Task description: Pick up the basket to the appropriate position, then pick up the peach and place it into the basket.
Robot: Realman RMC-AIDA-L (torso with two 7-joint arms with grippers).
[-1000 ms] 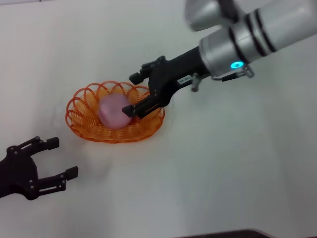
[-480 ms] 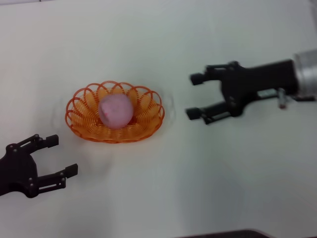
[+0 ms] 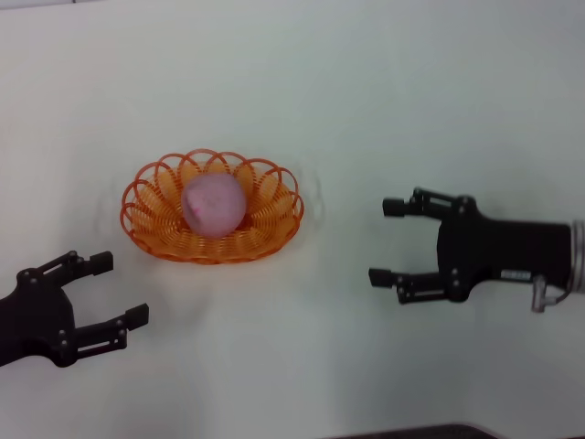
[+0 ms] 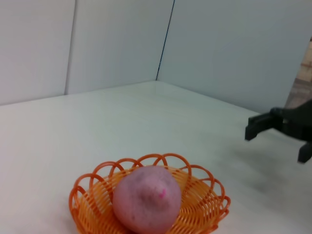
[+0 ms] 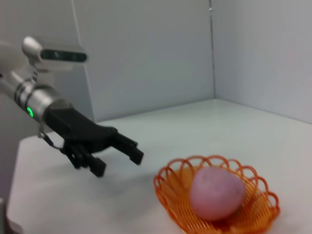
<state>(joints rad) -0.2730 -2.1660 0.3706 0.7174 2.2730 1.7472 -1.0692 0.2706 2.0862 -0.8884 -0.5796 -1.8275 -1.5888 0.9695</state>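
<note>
Head view shows the peach (image 3: 214, 206) sitting in the middle of the basket (image 3: 146, 224), resting on its floor and ringed by the scalloped rim; both wrist views agree, with the peach (image 4: 146, 198) well down inside the orange loops. The basket stands flat on the white worktop (image 3: 366, 110), touching neither arm.

Right end effector (image 3: 388, 242) hangs to the right of the basket, well apart from it, fingers spread and holding nothing. Left end effector (image 3: 119, 291) sits near the basket's front left, beside but not touching it, also spread and empty.

As I judge it, both steps of the task look done: basket set down, fruit inside. What is in hand is only the clearing away. The next move asks for little, chiefly that each arm draw off from the basket without brushing its rim, since the light openwork would likely slide or tip and let the peach roll out.
</note>
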